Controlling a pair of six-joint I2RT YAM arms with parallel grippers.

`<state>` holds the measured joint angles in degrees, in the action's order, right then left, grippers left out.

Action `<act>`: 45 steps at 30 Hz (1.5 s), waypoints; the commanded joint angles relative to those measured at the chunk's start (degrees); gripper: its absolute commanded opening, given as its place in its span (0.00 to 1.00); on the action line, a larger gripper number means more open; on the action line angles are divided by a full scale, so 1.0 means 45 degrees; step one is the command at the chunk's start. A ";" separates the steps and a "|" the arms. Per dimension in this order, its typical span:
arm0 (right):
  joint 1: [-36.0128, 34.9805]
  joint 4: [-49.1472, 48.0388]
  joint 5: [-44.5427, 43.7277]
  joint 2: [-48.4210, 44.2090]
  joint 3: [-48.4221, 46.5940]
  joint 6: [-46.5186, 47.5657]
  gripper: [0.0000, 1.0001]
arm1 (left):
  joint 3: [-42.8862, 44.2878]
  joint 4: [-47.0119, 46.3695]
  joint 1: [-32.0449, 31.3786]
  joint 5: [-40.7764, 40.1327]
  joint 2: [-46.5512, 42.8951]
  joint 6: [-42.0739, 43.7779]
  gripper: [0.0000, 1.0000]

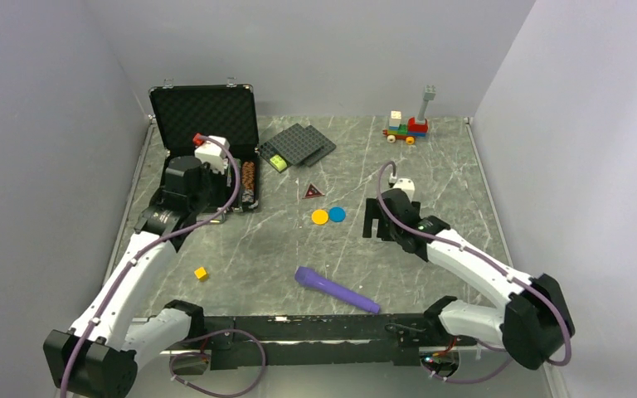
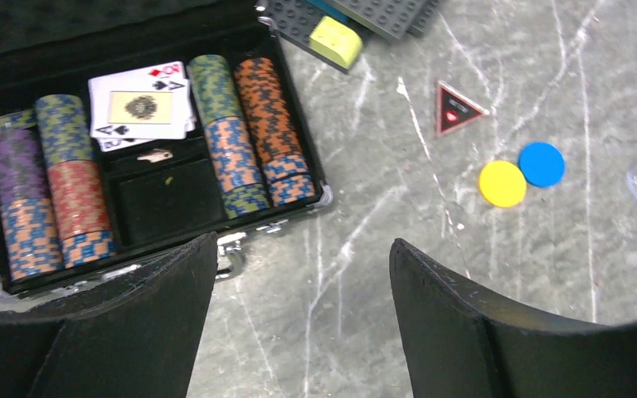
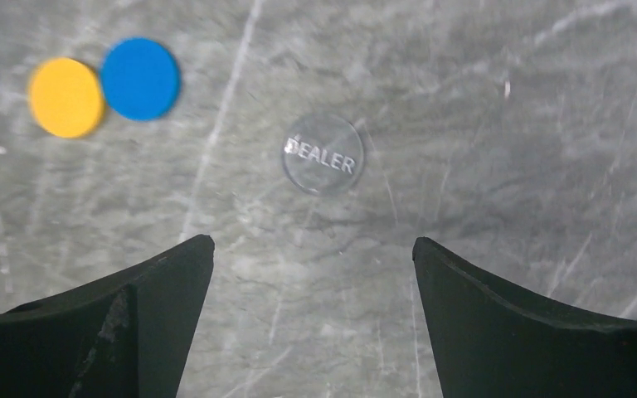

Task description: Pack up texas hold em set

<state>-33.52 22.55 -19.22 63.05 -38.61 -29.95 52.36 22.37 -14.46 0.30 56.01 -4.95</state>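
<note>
The black case (image 1: 203,116) stands open at the back left. In the left wrist view its tray (image 2: 299,145) holds striped chip stacks (image 2: 253,124) and playing cards (image 2: 141,108). The dark red triangle (image 1: 313,191) (image 2: 456,108), yellow disc (image 1: 320,217) (image 2: 502,183) (image 3: 65,97) and blue disc (image 1: 337,214) (image 2: 542,163) (image 3: 139,79) lie on the table. A clear "DEALER" button (image 3: 323,154) lies just ahead of my right gripper (image 3: 311,249), which is open and empty. My left gripper (image 2: 303,249) is open and empty, over the case's front right edge.
Dark grey studded plates (image 1: 299,145) with a yellow-green brick (image 1: 277,162) lie right of the case. A purple cylinder (image 1: 336,289) lies near the front. A small yellow cube (image 1: 201,273) sits front left. A brick train (image 1: 408,124) stands at the back right.
</note>
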 commanded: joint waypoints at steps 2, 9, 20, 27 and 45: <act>0.0156 0.1390 -0.0001 0.1786 -0.1164 -0.0610 0.90 | 0.0167 0.0150 -0.0650 0.0696 -0.0192 0.0184 0.79; 0.0146 0.0889 0.0054 0.4034 -0.1981 -0.0398 0.84 | 0.0090 0.0018 -0.0786 0.0994 -0.0659 0.0172 0.79; 0.0432 0.0395 0.0151 0.5948 -0.2969 0.0045 0.73 | 0.0121 0.0031 -0.0791 0.1583 -0.0474 -0.0016 0.79; 0.0940 -0.0043 0.0987 0.5987 -0.2587 0.0392 0.69 | 0.0106 0.0030 -0.0791 0.1494 -0.0455 -0.0018 0.79; 0.1382 -0.0292 0.1238 0.6582 -0.2281 0.0543 0.61 | 0.0146 0.0119 -0.0791 0.1671 -0.0123 -0.0111 0.79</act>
<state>-27.68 22.50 -14.22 91.85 -49.10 -28.27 52.25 23.88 -17.74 6.52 55.40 -5.19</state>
